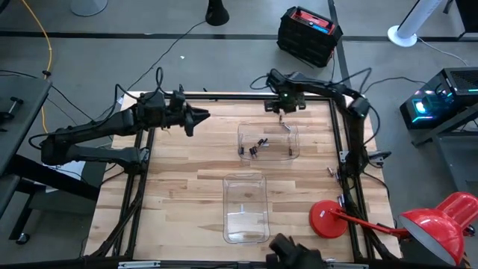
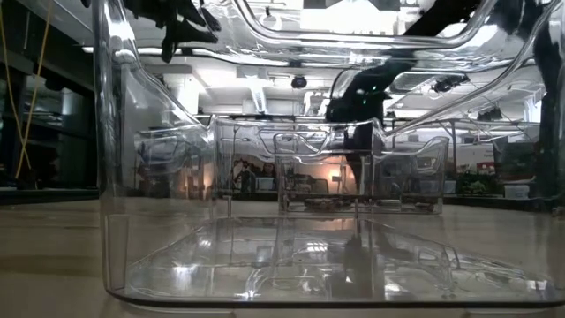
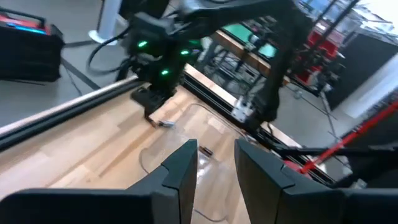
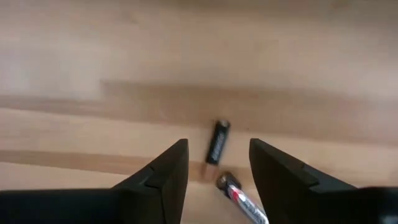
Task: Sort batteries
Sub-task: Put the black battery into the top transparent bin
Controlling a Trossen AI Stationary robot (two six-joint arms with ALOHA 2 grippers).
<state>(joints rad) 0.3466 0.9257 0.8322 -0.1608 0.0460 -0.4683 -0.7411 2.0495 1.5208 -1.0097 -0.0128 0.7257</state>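
Wooden table (image 1: 187,164) | small dark batteries (image 4: 217,141) lie on wood between right gripper (image 4: 217,165) fingers, spread apart, holding nothing | left gripper (image 3: 216,165) part open, empty, hovering

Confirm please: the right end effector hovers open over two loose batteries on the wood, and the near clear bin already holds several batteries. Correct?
Not quite. The near clear bin is empty in the high view; the far clear bin holds batteries. The right end effector is open above two loose batteries.
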